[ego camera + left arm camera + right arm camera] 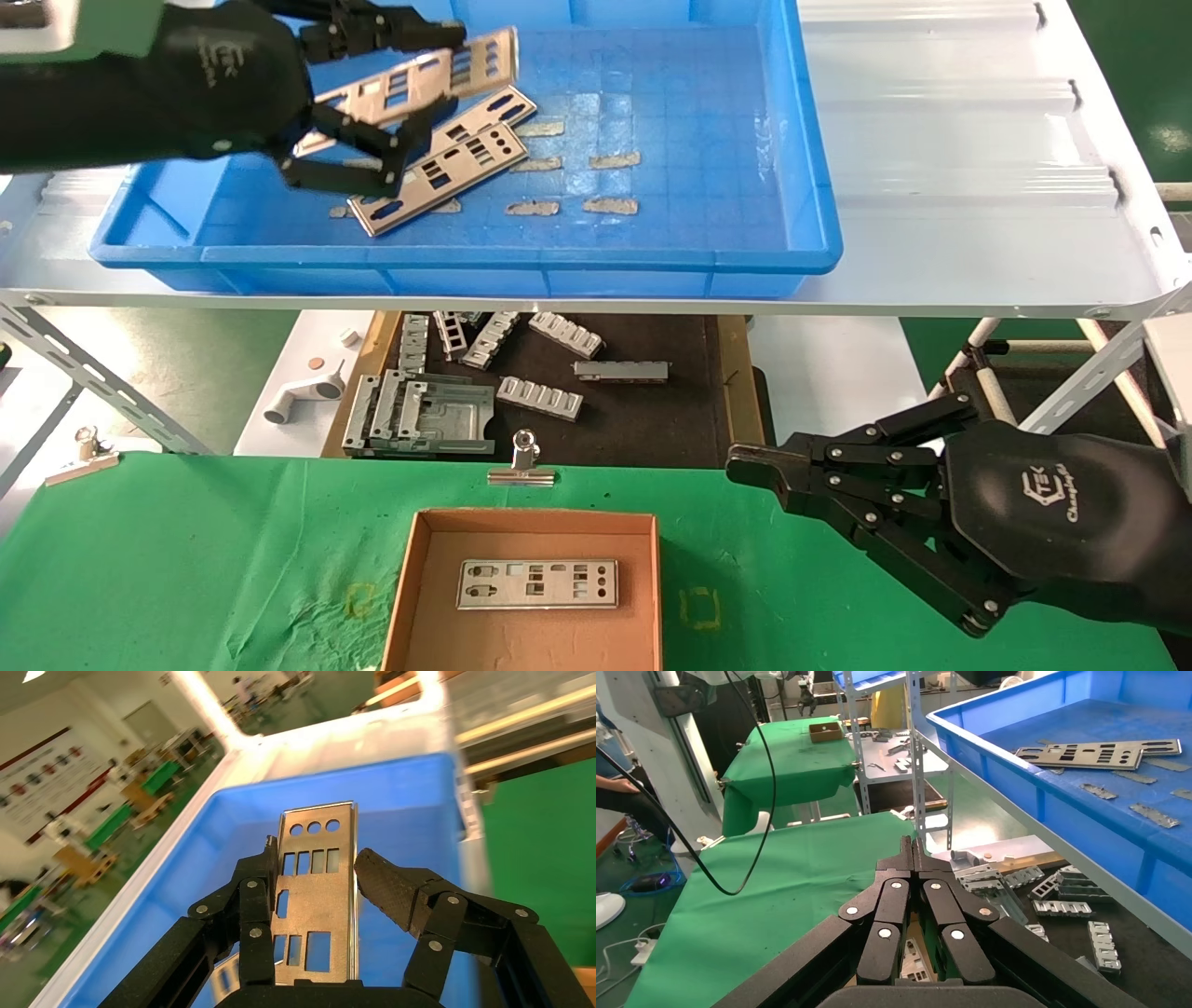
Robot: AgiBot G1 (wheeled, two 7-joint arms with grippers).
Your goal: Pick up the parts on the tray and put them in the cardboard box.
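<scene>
Green table (186, 559) – cardboard box (410, 578), clip (523, 463)

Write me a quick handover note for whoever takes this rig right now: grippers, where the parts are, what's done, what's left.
Left gripper: above the large bright-blue plastic tray, holding one thin silver punched metal plate that looks lifted off the floor; both fingers are against the plate, one on each long edge.
Right gripper: shut and empty, parked over the green cloth beside the small brown cardboard box.
Done: one plate lies flat in the box.
Left: carry the held plate to the box, then fetch the two plates lying overlapped in the tray.
</scene>
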